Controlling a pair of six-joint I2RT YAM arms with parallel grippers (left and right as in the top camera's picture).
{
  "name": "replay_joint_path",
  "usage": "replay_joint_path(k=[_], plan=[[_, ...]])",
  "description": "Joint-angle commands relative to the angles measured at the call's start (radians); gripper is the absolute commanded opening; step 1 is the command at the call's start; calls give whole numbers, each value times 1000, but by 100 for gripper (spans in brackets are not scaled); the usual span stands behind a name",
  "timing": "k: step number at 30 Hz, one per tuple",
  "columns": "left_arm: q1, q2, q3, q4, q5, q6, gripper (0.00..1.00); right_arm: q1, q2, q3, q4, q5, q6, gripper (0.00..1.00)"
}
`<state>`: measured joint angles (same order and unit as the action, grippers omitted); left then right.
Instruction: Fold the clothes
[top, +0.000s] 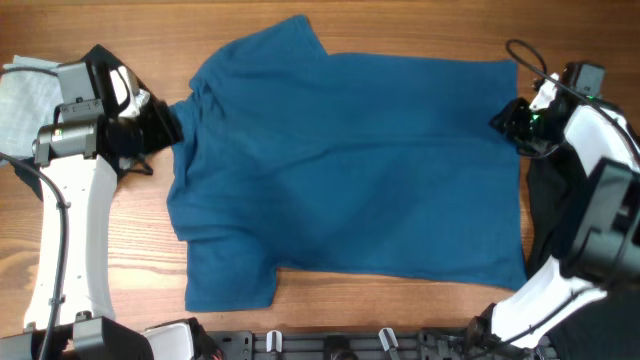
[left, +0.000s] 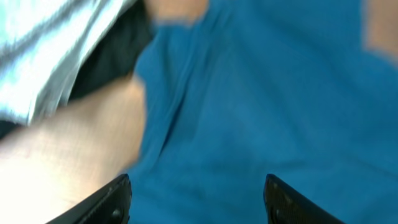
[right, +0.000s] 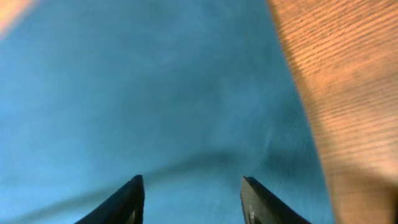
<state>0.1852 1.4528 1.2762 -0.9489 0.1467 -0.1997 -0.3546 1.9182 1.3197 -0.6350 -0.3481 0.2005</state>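
Large deep-blue short-sleeved shirt (top: 350, 170) is laid out flat on the wooden table (top: 130, 250). Both sleeves are spread out and no fold is seen in it yet. The left gripper (top: 165, 128) is placed at what looks like the collar end, with blue cloth directly ahead of and under its fingertips. In the left wrist view its jaws are seen well apart, and nothing is pinched between them. The right gripper (top: 507, 118) is placed at the opposite hem edge, with blue cloth ahead of it and bare wood off to one side. Its jaws are parted and nothing is seen held. A pale-blue fabric (top: 25, 100) lies folded behind the left gripper, and a black garment (top: 545, 200) is heaped beside the right arm, not seen neatly folded. Progress is judged early: the shirt is flattened only, and every fold is left to do, as is the heaped black garment.
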Motion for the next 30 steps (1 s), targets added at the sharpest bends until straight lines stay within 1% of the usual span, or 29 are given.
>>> replay_joint_path(k=[1, 4, 6, 7, 8, 9, 10, 11, 12, 14, 16, 17, 19, 21, 25, 27, 30], plan=[[2, -6, -18, -123, -55, -5, 68, 0, -235, 3, -60, -88, -14, 54], [2, -6, -94, -201, -54, -77, 69, 1, -359, 3, -142, -98, 18, 56], [2, -6, -164, -203, -53, -116, 70, 1, -410, 3, -195, -98, 44, 56], [2, -6, -224, -185, -41, -159, 69, 2, -432, 3, -236, -98, 54, 56], [2, -5, -266, -168, -19, -177, 65, 2, -438, 3, -259, -98, 61, 56], [2, -5, -308, -149, 16, -186, 59, 3, -439, 3, -282, -98, 61, 56], [2, -5, -348, -129, 56, -205, 51, 3, -438, 3, -301, -96, 60, 56], [-1, -5, -403, -105, 122, -226, 47, 3, -435, 0, -312, -94, 56, 56], [-11, -5, -437, -98, 139, -236, 47, 3, -433, -1, -314, -94, 48, 56], [-40, -5, -489, -102, 126, -264, 50, 3, -431, -2, -312, -94, 42, 56], [-81, -5, -534, -101, 93, -314, 56, 3, -431, -2, -309, -94, 42, 56], [-94, -5, -545, -101, 69, -338, 58, 3, -431, -2, -308, -94, 42, 56], [-127, -5, -571, -91, -36, -401, 65, 3, -431, -2, -304, -94, 42, 56], [-137, -5, -591, -74, -92, -454, 68, 3, -431, -2, -301, -94, 42, 57], [-137, -5, -630, -64, -72, -517, 69, 3, -431, -2, -297, -94, 42, 57], [-137, -4, -658, -59, -56, -549, 72, 3, -431, -2, -297, -94, 37, 57], [-133, 2, -661, -52, -40, -549, 72, 3, -431, -2, -292, -94, 37, 57]])
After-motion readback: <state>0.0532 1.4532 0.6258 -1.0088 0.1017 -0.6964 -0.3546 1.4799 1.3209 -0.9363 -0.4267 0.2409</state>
